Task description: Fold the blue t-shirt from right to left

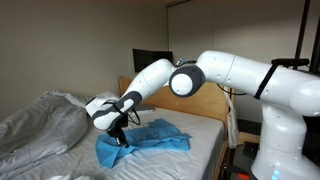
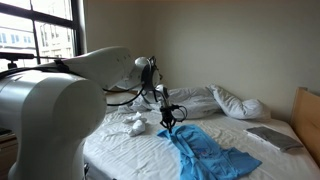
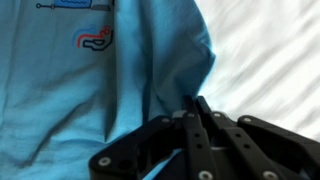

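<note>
The blue t-shirt (image 1: 152, 140) lies rumpled on the white bed, and it shows in both exterior views (image 2: 212, 150). In the wrist view the blue t-shirt (image 3: 70, 90) fills the left side, with a small red and dark blue print near the top. My gripper (image 3: 196, 106) is shut, its two black fingertips pressed together on the shirt's edge where it meets the white sheet. In an exterior view the gripper (image 2: 171, 122) stands at the cloth's raised corner. The pinched fabric itself is hidden behind the fingers.
A rumpled grey duvet (image 1: 40, 125) lies beside the shirt. White bedding lies along the wall. A flat grey device (image 2: 270, 137) and a crumpled white cloth (image 2: 135, 123) rest on the sheet.
</note>
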Controlling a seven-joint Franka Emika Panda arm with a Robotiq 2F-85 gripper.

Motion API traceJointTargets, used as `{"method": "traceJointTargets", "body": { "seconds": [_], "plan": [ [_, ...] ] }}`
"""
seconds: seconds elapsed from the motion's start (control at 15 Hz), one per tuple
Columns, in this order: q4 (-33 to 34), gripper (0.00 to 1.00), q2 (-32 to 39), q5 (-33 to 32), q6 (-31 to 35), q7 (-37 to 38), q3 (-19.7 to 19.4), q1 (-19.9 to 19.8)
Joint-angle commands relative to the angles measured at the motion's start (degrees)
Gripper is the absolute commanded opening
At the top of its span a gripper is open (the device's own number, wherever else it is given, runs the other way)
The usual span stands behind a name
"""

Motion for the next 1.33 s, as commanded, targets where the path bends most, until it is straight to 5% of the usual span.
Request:
{"method": "traceJointTargets", "body": {
  "seconds": [0.0,0.27,0.47,0.53,0.67,1.27],
  "plan": [
    [7.0,0.08,-0.2,5.0,-8.9,-5.2,2.0,-2.8],
    [14.7,0.08,1.7,9.1,-16.6,-5.6,2.3,-4.8],
    [14.3,0.05,1.4,10.6,-18.3,-6.8,3.9,-5.8],
    [13.3,0.31,1.2,10.6,-17.3,-7.5,4.3,-5.6],
    [11.5,0.34,1.0,10.2,-13.2,-6.3,4.8,-4.7],
    [-2.4,0.91,3.8,-4.8,21.8,8.1,-4.1,6.9]
  ]
}}
